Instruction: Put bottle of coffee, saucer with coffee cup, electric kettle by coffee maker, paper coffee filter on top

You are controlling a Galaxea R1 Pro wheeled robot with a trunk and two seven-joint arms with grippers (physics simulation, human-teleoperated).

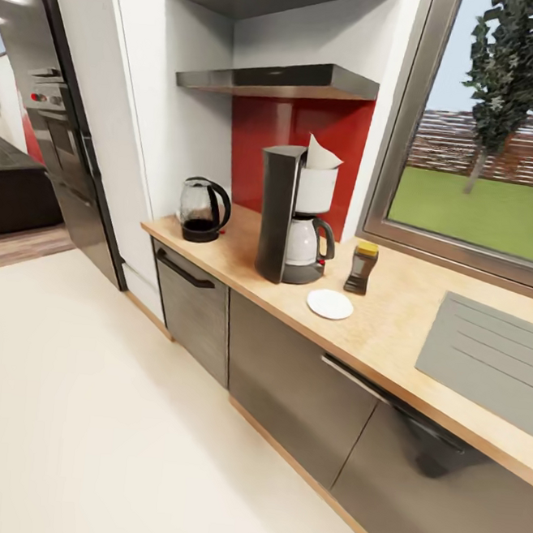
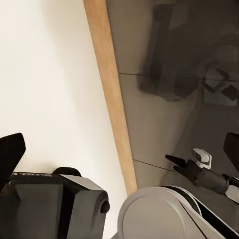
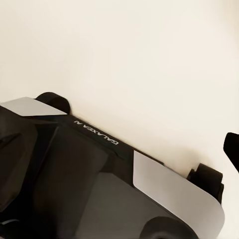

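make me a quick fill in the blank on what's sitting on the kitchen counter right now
1. The white paper filter sits on top of the ____.
2. The saucer in front of the coffee maker is ____, with no cup on it.
3. The coffee bottle has a ____ cap.
4. The kettle stands at the counter end nearest the tall ____ cabinet.

Missing words: coffee maker; empty; yellow; white
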